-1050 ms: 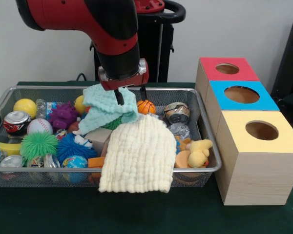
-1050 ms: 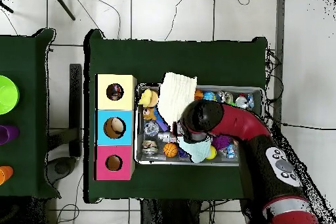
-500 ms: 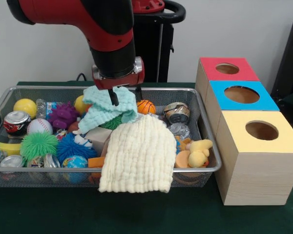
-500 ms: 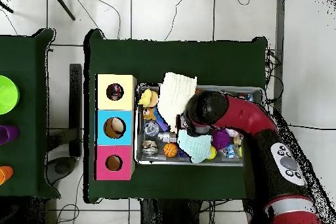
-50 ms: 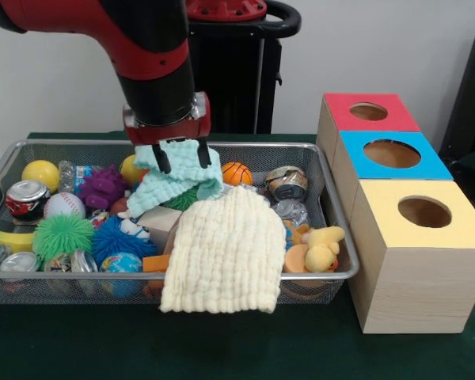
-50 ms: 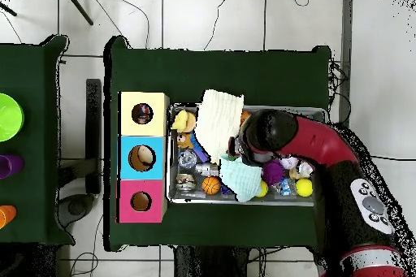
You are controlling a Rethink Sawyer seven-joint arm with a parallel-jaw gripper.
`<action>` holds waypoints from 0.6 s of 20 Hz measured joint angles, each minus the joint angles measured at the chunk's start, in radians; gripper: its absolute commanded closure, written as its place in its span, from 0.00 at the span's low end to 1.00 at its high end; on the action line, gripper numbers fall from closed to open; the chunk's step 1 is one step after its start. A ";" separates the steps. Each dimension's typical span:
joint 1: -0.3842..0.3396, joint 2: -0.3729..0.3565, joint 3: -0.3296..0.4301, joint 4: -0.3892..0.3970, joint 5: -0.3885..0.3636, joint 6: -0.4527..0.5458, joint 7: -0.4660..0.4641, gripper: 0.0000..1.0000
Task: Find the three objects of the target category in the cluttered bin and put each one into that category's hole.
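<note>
Sliding toward nine o'clock in the front view over the last second, the gripper (image 5: 181,155) has kept its wrist over about the middle of the wire bin (image 5: 332,207) and now hangs over the mint-green cloth (image 5: 176,180), which has stayed draped where it was. Its two dark fingers (image 5: 164,158) stand apart, one at each side of the cloth's upper fold, and grip nothing; whether the tips touch the fabric I cannot tell. From overhead the red arm (image 6: 325,145) reaches in from three o'clock and hides most of that end of the bin. A pale yellow cloth (image 5: 224,252) lies over the bin's near rim at six o'clock and covers what sits under it. The task does not name the target category, so the candidates are judged only: balls lie at nine o'clock, among them a yellow ball (image 5: 40,174), a baseball (image 5: 63,205) and a green spiky ball (image 5: 62,235), with a small basketball (image 5: 236,172) near twelve; crushed cans (image 5: 286,183) sit toward two o'clock, and a yellow plush duck (image 5: 323,247) at four. The three holes wait in the red box (image 5: 344,119), blue box (image 5: 356,162) and yellow box (image 5: 384,229), all outside the bin at three o'clock. With nothing gripped, the sideways shift reads as searching or lining up on the green cloth to clear it, and no object looks delivered by this move.
</note>
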 measured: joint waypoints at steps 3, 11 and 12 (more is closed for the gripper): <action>-0.020 0.000 -0.001 -0.006 0.000 0.000 0.000 0.00; -0.050 0.007 -0.002 -0.017 -0.027 0.000 0.000 0.00; -0.056 0.012 -0.002 -0.021 -0.036 0.000 0.000 0.00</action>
